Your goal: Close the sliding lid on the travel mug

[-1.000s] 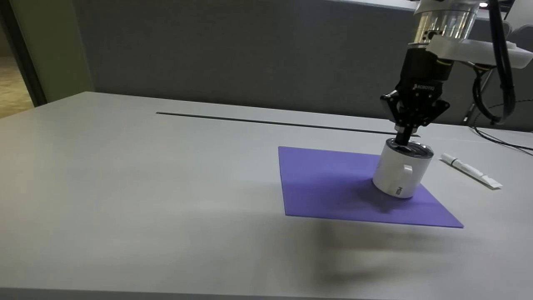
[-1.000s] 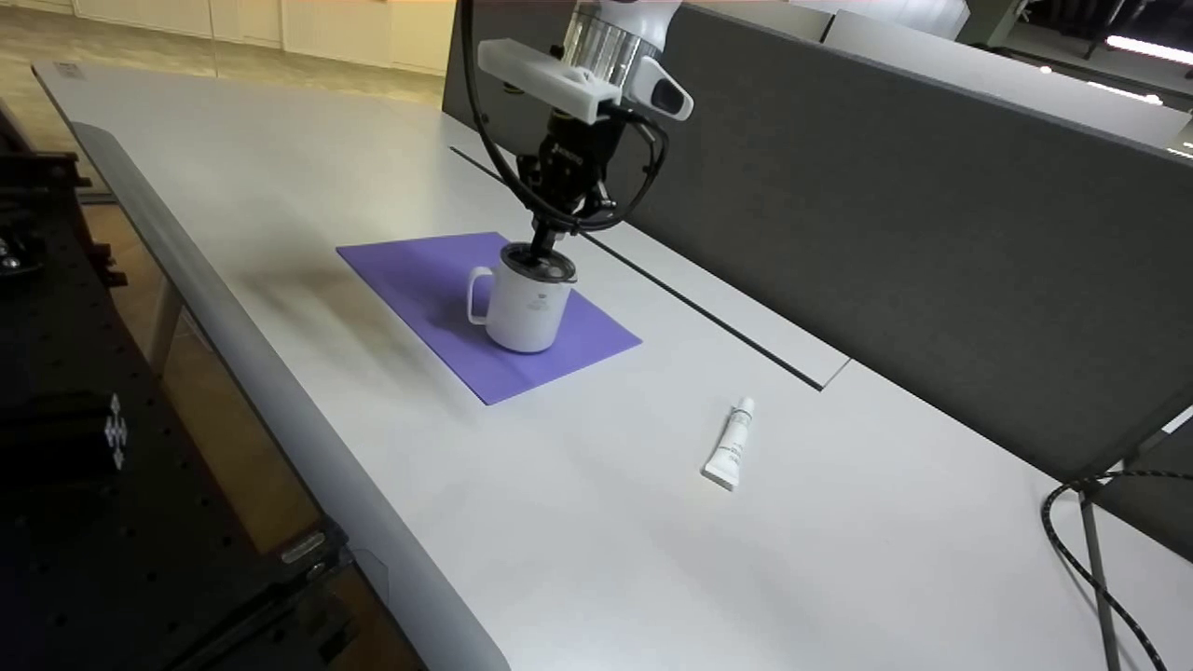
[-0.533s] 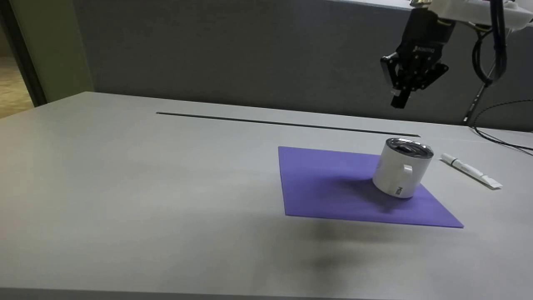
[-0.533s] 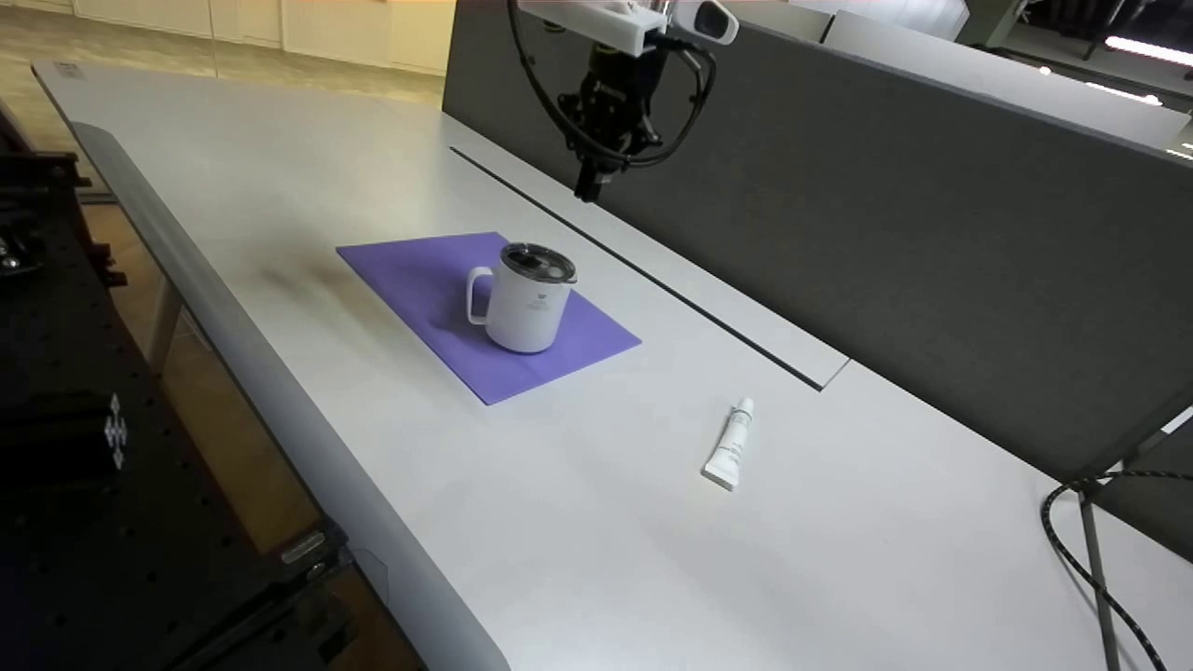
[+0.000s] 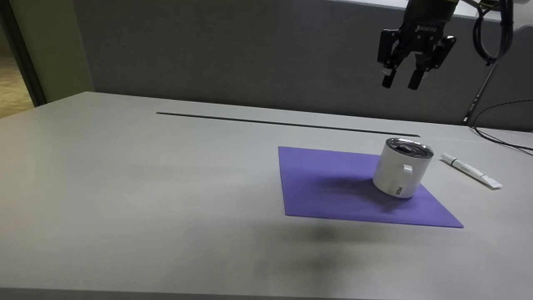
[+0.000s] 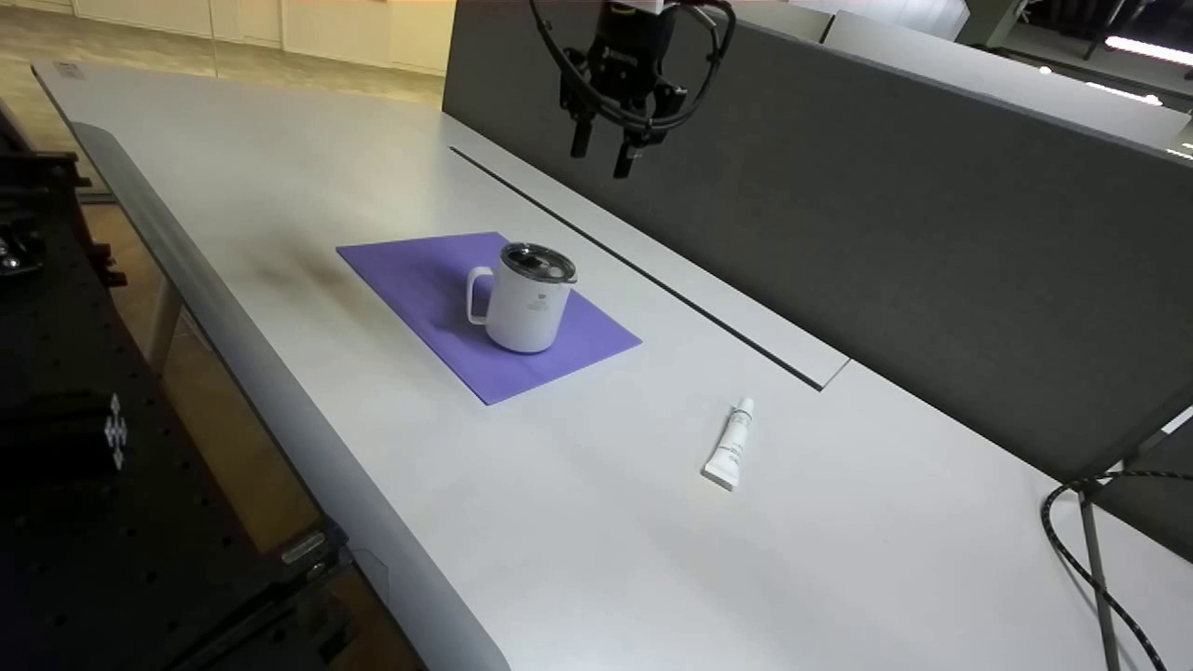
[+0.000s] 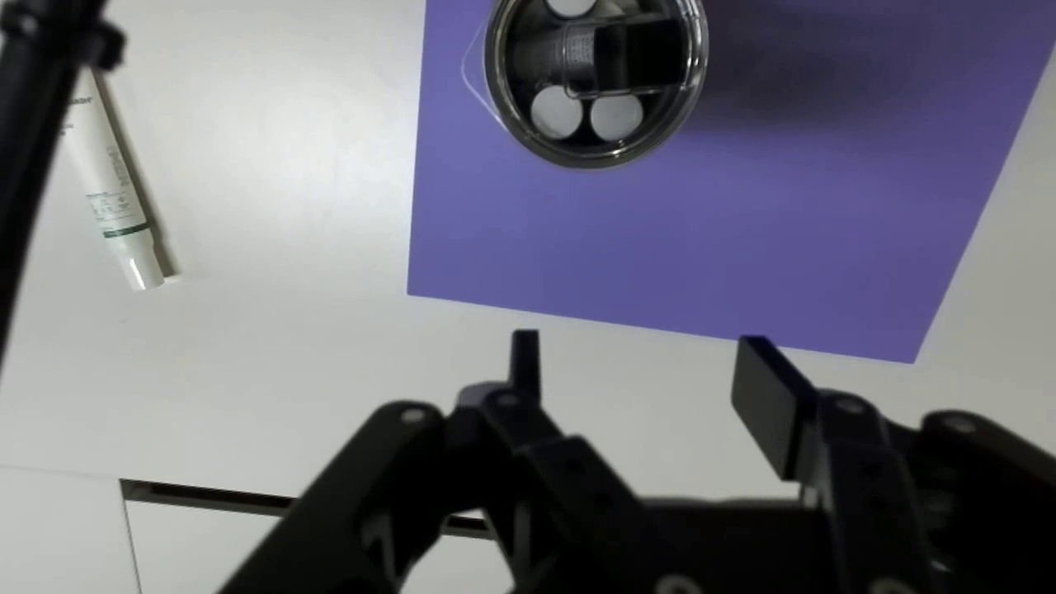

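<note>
The white travel mug [image 5: 393, 177] stands upright on the purple mat, its handle facing the camera in an exterior view. Its round dark top is the sliding lid [image 6: 538, 262]. Seen from above in the wrist view, the lid [image 7: 594, 157] is clear, with a black rectangular slider [image 7: 639, 54] reaching toward the right rim and three pale discs; the frame cuts its upper part. Whether the drinking hole is covered I cannot tell. My gripper [image 5: 402, 81] hangs well above and behind the mug, touching nothing. Its fingers [image 7: 767, 396] stand apart, with only bare tabletop seen between them.
Under the mug lies the purple mat [image 5: 325, 187]. A white tube [image 6: 730, 445] rests on the table beside it. A dark slot [image 6: 690, 303] runs along the table near the grey partition [image 6: 885, 242]. A black cable [image 6: 1072, 550] trails at the table's end.
One second ago the gripper was shut with its tips down on the lid. It has risen up and away, and its fingers have spread apart. The mug has stayed in place.
</note>
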Available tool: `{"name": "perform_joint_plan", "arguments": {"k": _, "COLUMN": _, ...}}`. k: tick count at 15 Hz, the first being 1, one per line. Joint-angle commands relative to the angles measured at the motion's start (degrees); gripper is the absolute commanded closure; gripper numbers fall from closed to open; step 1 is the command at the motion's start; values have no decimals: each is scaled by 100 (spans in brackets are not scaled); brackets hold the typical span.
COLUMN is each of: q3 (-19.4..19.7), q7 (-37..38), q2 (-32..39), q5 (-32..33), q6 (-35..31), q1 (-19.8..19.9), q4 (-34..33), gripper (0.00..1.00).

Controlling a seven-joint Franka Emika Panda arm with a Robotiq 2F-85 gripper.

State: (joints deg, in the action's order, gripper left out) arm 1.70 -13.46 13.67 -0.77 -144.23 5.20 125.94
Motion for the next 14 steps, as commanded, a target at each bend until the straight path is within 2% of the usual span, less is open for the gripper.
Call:
{"name": "perform_joint_plan", "arguments": {"k": 1, "q3": 15, "q7": 0, "q2": -71, "q5": 128, "q6": 175, "q1": -12, "q4": -57, "gripper": 5}}
{"name": "perform_joint_plan", "arguments": {"k": 3, "q3": 13, "q7": -8, "q2": -71, "q5": 161, "q6": 169, "q1": -11, "q4": -50, "gripper": 0}}
{"name": "perform_joint_plan", "arguments": {"k": 11, "q3": 14, "q7": -243, "q2": -28, "q5": 229, "q6": 708, "q1": 5, "q4": -138, "gripper": 0}}
{"name": "perform_joint_plan", "arguments": {"k": 12, "q3": -7, "q7": -194, "q2": -3, "q5": 144, "q6": 413, "q1": 6, "q4": -19, "gripper": 0}}
{"name": "perform_joint_plan", "arguments": {"k": 14, "q3": -5, "q7": -235, "q2": -2, "q5": 181, "q6": 527, "q1": 6, "q4": -31, "gripper": 0}}
